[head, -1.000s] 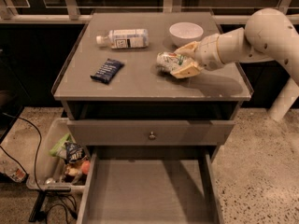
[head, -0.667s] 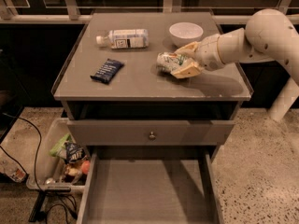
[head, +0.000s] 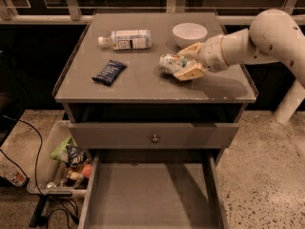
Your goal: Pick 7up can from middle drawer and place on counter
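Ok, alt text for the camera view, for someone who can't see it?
The gripper is opening around the 7up can on its side on the counter, near a white bowl; the middle drawer below stands open. A plastic bottle and a dark packet also lie there.

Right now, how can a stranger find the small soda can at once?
Look at the broad flat grey counter above the open grey drawer. On its right side, the robot's tan two-finger gripper is opening around a small silvery-white can with green print. Unlike the white-labelled plastic bottle and white bowl behind it, only it is between the gripper's fingers.
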You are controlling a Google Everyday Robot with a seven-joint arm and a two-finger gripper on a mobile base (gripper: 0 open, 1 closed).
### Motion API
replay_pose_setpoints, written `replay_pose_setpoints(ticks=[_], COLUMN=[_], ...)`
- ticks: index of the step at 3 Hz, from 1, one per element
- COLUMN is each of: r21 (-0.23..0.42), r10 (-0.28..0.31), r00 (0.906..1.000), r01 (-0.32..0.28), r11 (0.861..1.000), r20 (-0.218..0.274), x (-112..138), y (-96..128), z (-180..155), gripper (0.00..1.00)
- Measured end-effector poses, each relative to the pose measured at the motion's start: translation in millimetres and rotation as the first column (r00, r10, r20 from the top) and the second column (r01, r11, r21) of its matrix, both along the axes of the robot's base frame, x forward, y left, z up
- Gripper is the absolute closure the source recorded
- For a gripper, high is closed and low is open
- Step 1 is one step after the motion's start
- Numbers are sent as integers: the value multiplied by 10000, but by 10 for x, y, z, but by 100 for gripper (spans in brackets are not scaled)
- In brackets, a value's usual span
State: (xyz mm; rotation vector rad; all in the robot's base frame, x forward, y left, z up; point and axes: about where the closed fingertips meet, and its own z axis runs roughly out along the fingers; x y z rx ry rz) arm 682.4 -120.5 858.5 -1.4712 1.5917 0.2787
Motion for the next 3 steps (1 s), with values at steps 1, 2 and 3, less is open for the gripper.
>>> replay_pose_setpoints(ticks=[1,2,3], r21=[0,0,0], r10=[0,1,2], r00=[10000,10000,10000], r01=[0,-1,-2], r11=[10000,10000,10000], r20=[0,-1,-1], x=[0,0,0], y=[0,1,1], z=[0,-1,-1], gripper=[16,0,0])
